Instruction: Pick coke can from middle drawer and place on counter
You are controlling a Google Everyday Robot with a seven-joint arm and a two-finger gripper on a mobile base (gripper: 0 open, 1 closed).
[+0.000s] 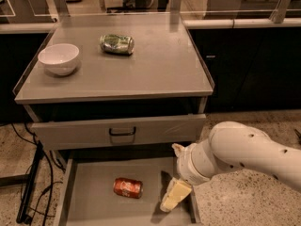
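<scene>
The coke can, red-orange, lies on its side on the floor of the open middle drawer. My gripper hangs over the drawer's right part, to the right of the can and apart from it, its cream-coloured fingers pointing down and left. The white arm comes in from the right. The counter is the flat grey cabinet top above.
A white bowl sits at the counter's left. A green-and-silver can lies on its side at the counter's back middle. A drawer front with a black handle sits just above the open drawer. Cables lie on the floor at left.
</scene>
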